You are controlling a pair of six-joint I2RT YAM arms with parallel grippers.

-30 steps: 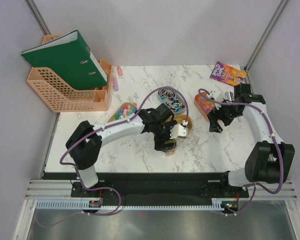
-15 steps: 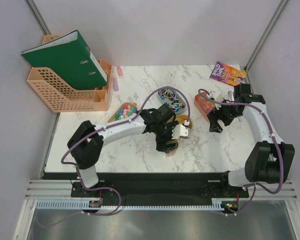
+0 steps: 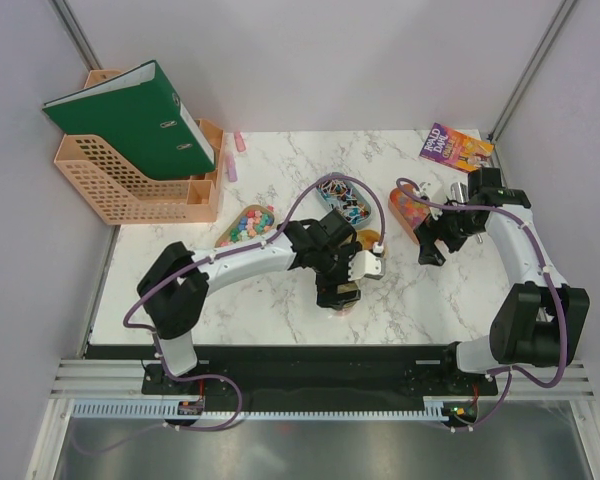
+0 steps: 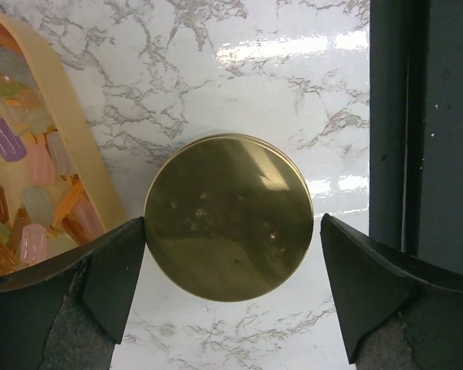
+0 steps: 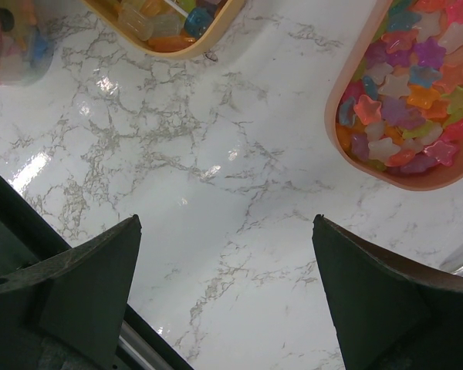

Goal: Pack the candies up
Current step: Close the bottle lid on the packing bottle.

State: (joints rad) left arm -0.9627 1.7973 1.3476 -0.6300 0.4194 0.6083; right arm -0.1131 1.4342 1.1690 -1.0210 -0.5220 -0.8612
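The candies lie in oval trays: mixed pastel ones at the left (image 3: 246, 221), and star-shaped ones (image 5: 411, 90) in a pink tray (image 3: 408, 210). My left gripper (image 3: 340, 292) is open around a round gold lid (image 4: 229, 216). In the left wrist view the left gripper (image 4: 231, 230) has its left finger touching the lid's edge and its right finger a small gap away. A beige tray of candies (image 4: 32, 179) lies just left of the lid. My right gripper (image 3: 428, 248) is open and empty over bare marble (image 5: 225, 223), near the pink tray.
A tray of mixed items (image 3: 344, 200) sits mid-table. A clear jar with candies (image 5: 9, 38) shows at the top left of the right wrist view. A book (image 3: 455, 148) lies at the back right, and a green binder (image 3: 130, 115) sits in a peach file rack (image 3: 130, 190) at the back left.
My left gripper has shifted slightly right over the gold lid. The right arm has not moved.
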